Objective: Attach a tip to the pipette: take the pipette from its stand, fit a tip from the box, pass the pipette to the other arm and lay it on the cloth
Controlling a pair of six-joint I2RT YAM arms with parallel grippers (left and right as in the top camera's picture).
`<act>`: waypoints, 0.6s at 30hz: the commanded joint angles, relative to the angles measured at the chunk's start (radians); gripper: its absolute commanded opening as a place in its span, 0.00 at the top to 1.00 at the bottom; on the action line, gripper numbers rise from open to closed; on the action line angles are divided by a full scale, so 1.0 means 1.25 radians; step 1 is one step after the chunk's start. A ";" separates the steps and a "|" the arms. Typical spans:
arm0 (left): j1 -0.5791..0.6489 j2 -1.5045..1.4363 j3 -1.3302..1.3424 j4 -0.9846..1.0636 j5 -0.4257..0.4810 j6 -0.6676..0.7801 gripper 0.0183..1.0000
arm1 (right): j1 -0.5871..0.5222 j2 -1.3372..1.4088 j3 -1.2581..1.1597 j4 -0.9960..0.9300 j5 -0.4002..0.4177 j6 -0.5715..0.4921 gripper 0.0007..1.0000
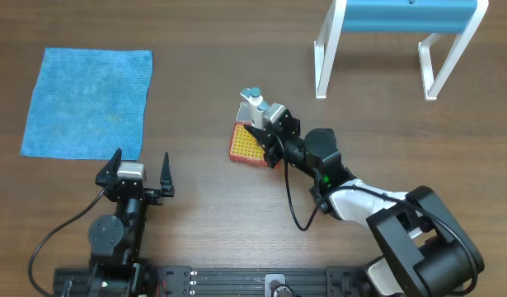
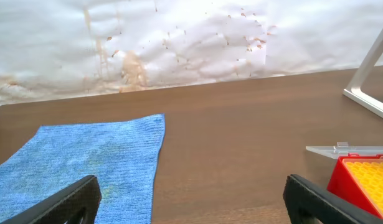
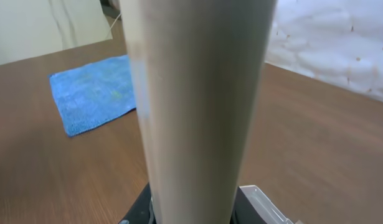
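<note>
the desk [image 1: 204, 49] carries a stand [image 1: 410, 16] at one o'clock and a blue cloth [image 1: 88, 103] at ten o'clock. the left claw [image 1: 142, 158] hangs at seven o'clock, near the cloth's six o'clock edge, spread wide and holding nothing. the orange box [image 1: 247, 146] sits near the middle. the right claw [image 1: 261, 124] is clamped on the pipette [image 1: 251, 106], upright at the box's twelve o'clock edge, well apart from the cloth.
</note>
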 commanded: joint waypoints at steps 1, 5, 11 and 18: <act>0.003 -0.002 -0.003 -0.004 0.002 0.013 0.06 | 0.005 0.031 -0.054 -0.041 0.023 -0.084 0.93; 0.003 -0.002 -0.003 -0.004 0.002 0.013 0.05 | 0.013 0.092 -0.060 0.027 0.019 -0.083 0.93; 0.003 -0.002 -0.003 -0.004 0.002 0.013 0.06 | 0.002 0.045 -0.058 0.085 0.020 -0.080 0.93; 0.003 -0.002 -0.003 -0.004 0.002 0.013 0.06 | 0.002 -0.285 0.034 -0.225 0.019 -0.084 0.93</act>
